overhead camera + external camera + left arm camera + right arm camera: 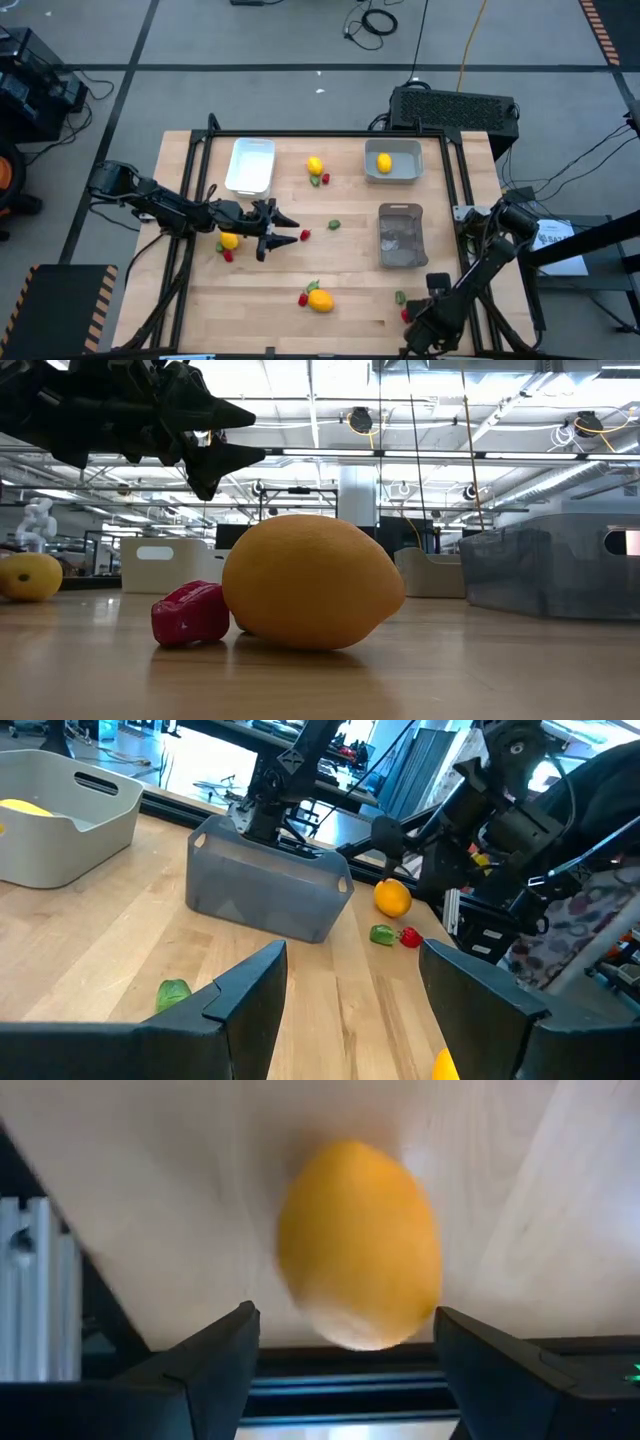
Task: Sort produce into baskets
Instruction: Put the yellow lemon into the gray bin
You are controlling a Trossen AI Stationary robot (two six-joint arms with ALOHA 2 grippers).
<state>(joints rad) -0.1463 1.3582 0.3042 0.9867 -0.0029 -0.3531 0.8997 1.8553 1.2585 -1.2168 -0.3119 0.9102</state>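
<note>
One lemon (384, 162) in pale grey basket (392, 175); white basket (250, 166), dark basket (401, 236) bare; both grippers open.

Even, bright overhead light falls on the bench (350, 270), with only soft, short shadows under the pieces. In the low view, ceiling strip lights glare white and the room behind looks hazy. The right wrist view shows a lemon (360, 1245) smeared, perhaps by motion blur. The left wrist view is sharp.
</note>
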